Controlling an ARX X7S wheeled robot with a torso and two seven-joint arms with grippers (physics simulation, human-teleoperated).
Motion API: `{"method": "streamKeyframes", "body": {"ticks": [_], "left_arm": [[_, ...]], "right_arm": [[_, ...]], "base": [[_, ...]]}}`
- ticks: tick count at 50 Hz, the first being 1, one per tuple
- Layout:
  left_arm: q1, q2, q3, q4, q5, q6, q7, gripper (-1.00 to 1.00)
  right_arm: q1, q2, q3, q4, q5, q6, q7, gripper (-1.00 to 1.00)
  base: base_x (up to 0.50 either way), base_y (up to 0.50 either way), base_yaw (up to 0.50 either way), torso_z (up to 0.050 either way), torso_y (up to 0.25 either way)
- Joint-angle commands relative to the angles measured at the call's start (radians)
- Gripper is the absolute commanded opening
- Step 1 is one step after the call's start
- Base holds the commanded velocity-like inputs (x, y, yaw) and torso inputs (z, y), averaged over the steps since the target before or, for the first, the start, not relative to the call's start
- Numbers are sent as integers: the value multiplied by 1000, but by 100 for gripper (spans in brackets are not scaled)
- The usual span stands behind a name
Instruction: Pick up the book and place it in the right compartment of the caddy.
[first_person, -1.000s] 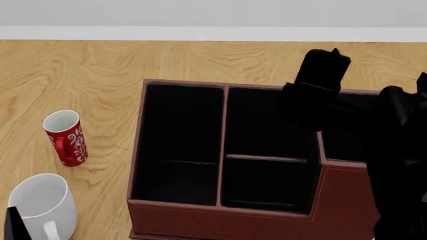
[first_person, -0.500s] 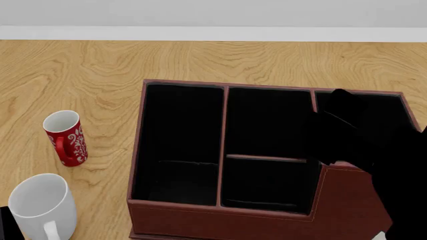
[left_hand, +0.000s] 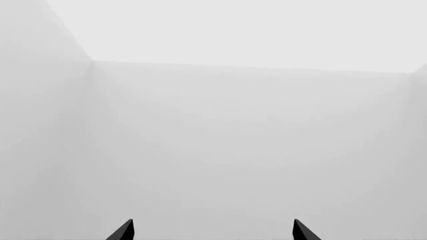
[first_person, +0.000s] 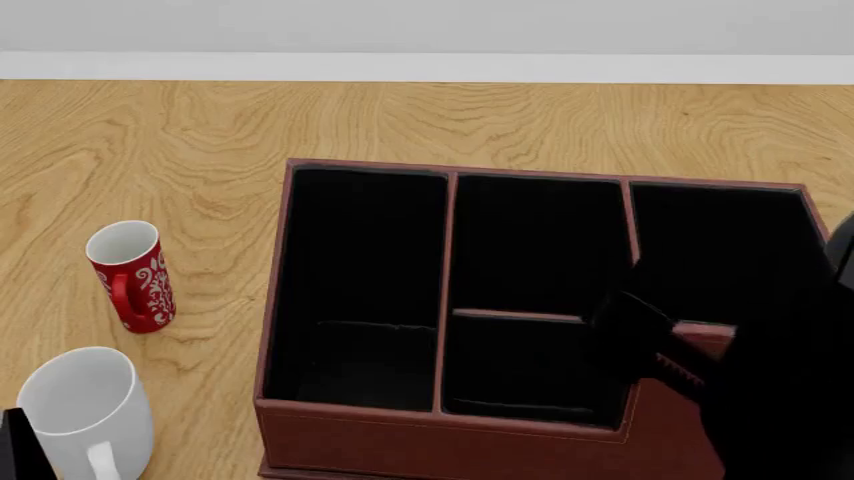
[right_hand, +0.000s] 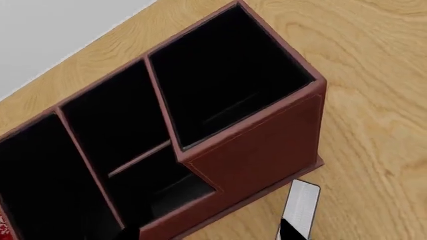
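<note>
Two grippers: right gripper (right_hand: 207, 234) apart, empty, above caddy (right_hand: 260, 155); left gripper (left_hand: 212, 231) apart, empty.

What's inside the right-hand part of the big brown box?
The right compartment of the caddy looks all black inside. A black book would be hard to spot there, so I can't tell. From the head view, the robot's arm hides its front.

Caddy (first_person: 441, 425) reddish-brown, black-lined; red mug (first_person: 131, 276) white-patterned; white mug (first_person: 83, 410); tan woodgrain table (first_person: 160, 150).
</note>
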Motion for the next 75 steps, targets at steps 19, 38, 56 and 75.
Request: {"method": "streamKeyframes", "body": {"ticks": [19, 38, 56, 75], "left_arm": [[-7, -12, 10, -4, -15, -11, -12, 100], [-10, -19, 18, -6, -16, -18, -18, 100], [-14, -24, 25, -8, -15, -23, -24, 100], [-18, -31, 32, -11, -24, -26, -30, 100]], "right_arm": [[-32, 69, -79, -7, -82, 40, 37, 100], [-109, 60, -111, 2, -108, -32, -3, 100], [-180, 31, -133, 26, -119, -103, -43, 100], [-229, 4, -161, 69, -133, -133, -68, 100]], "base": [[0, 0, 0, 0, 0], [0, 0, 0, 0, 0], [0, 0, 0, 0, 0], [0, 0, 0, 0, 0]]}}
